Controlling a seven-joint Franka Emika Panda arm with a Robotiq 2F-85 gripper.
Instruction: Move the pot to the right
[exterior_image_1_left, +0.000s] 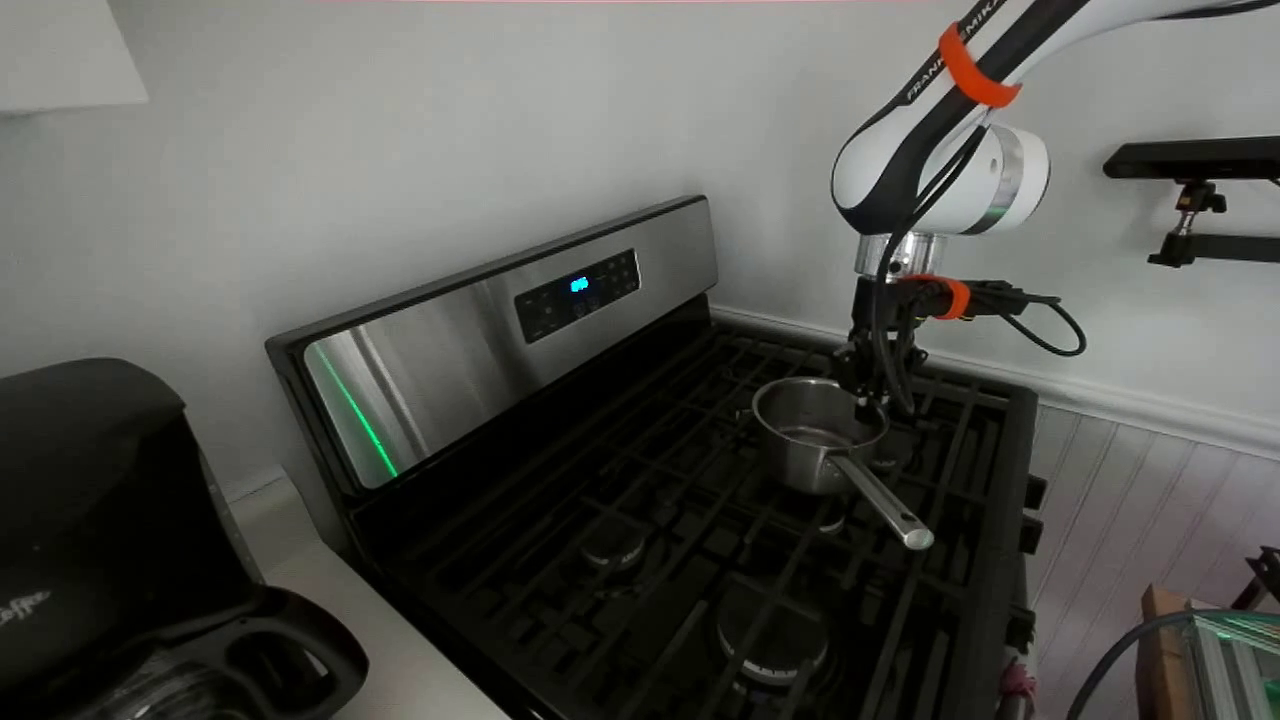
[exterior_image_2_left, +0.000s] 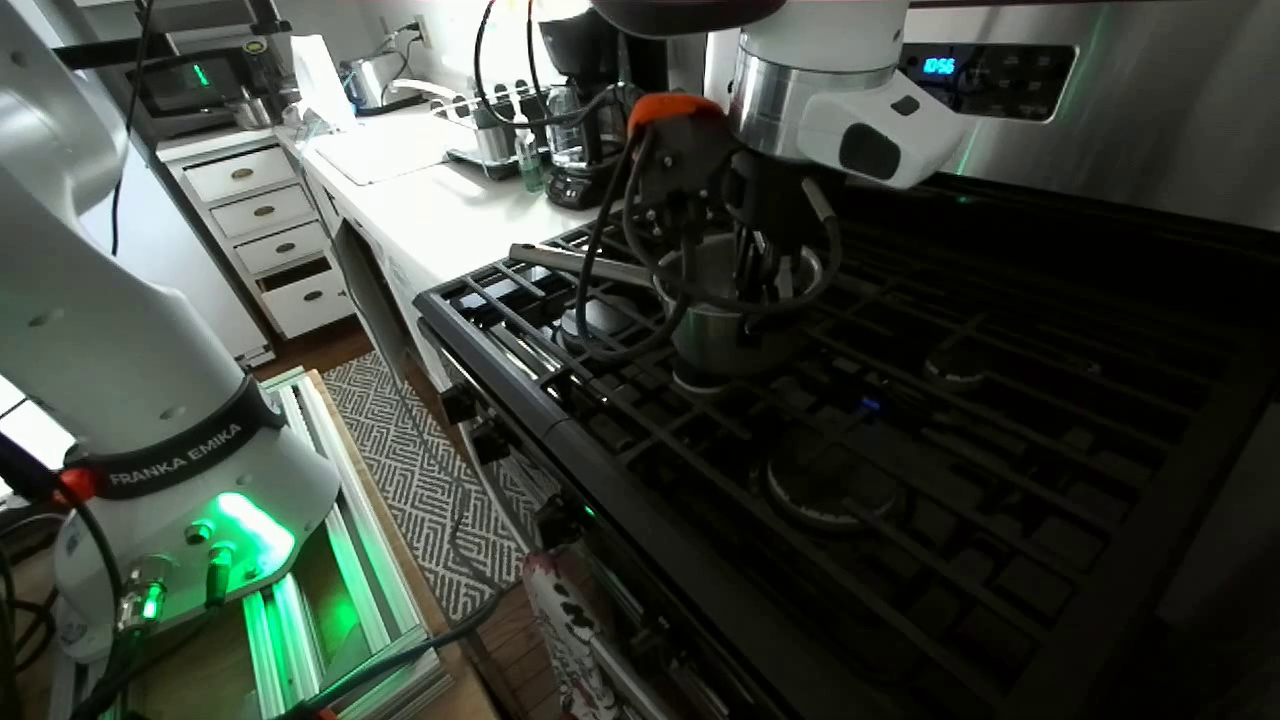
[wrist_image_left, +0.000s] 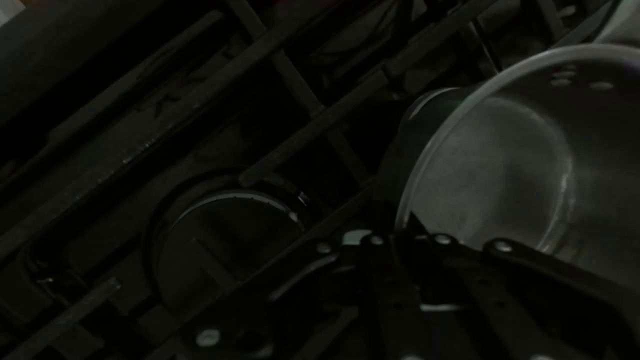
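The pot, a shiny silver saucepan, shows in both exterior views (exterior_image_1_left: 795, 467) (exterior_image_2_left: 712, 340), upright over the black stove grates. Its long handle (exterior_image_1_left: 880, 502) points toward the stove's front edge and also shows in an exterior view (exterior_image_2_left: 580, 262). The wrist view looks down into the pot (wrist_image_left: 490, 165), which holds nothing visible. My gripper (wrist_image_left: 398, 235) has one finger inside the pot and one outside, close together with the rim between them. In both exterior views the gripper (exterior_image_1_left: 868, 404) (exterior_image_2_left: 765, 272) reaches down at the rim; its fingertips are dark and partly hidden.
Black grates and burners (exterior_image_1_left: 770, 632) (exterior_image_2_left: 835, 488) surround the pot. The stove's back panel (exterior_image_1_left: 450, 370) rises behind. A coffee maker (exterior_image_1_left: 90, 500) stands on the counter beside the stove. Knobs (exterior_image_2_left: 560, 520) line the front edge. A wall (exterior_image_1_left: 1130, 350) stands beyond the stove's far side.
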